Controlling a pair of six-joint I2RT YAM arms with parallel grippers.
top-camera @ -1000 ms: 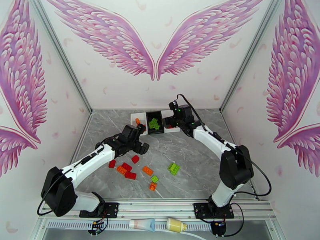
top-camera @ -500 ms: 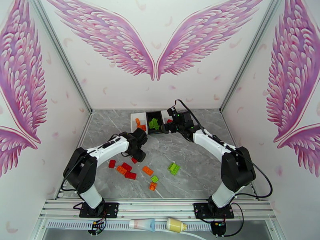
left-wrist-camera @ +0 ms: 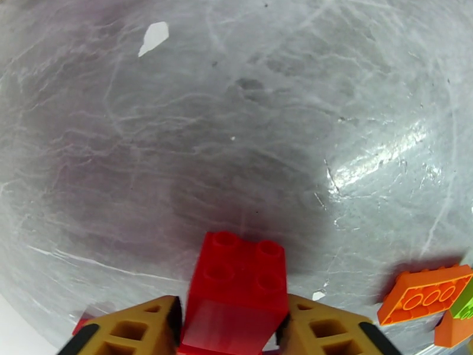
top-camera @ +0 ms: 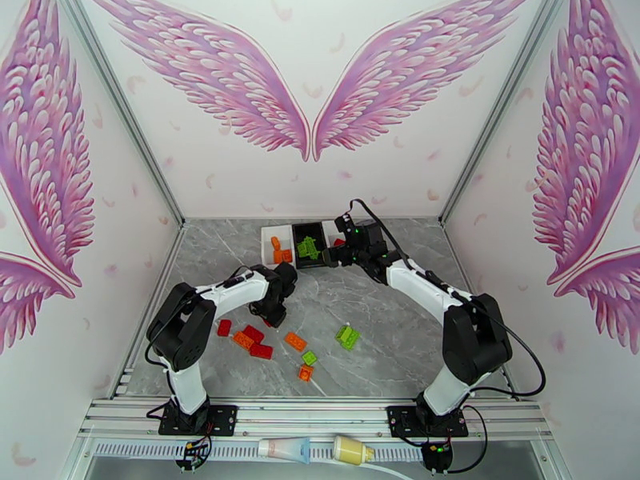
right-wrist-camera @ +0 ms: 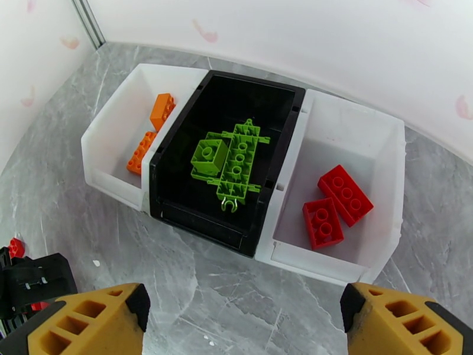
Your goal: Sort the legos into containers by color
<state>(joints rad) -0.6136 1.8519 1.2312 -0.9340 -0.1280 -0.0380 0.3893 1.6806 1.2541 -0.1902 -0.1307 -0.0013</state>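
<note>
In the left wrist view a red lego [left-wrist-camera: 236, 285] lies on the grey marble table between my left gripper's [left-wrist-camera: 233, 319] yellow fingers [left-wrist-camera: 136, 326], which are shut on its sides. From above, the left gripper [top-camera: 272, 308] is low over the loose pile. The containers stand at the back: a white box [right-wrist-camera: 112, 137] with two orange legos [right-wrist-camera: 161, 109], a black box [right-wrist-camera: 278, 102] with green legos [right-wrist-camera: 232, 161], and a white box [right-wrist-camera: 355, 137] with two red legos [right-wrist-camera: 344, 194]. My right gripper [right-wrist-camera: 245, 326] hovers open just in front of them, also visible from above [top-camera: 346, 246].
Loose legos lie mid-table: red ones [top-camera: 254, 334], an orange one [top-camera: 295, 341], a small green one [top-camera: 309, 358], another orange [top-camera: 306, 373] and a green cluster [top-camera: 347, 337]. An orange brick [left-wrist-camera: 423, 293] sits right of the left fingers. Metal frame rails bound the table.
My left arm folded in and dropped onto the red lego near the pile, and its fingers closed on it. The right gripper edged slightly off the right white box and stayed open.
</note>
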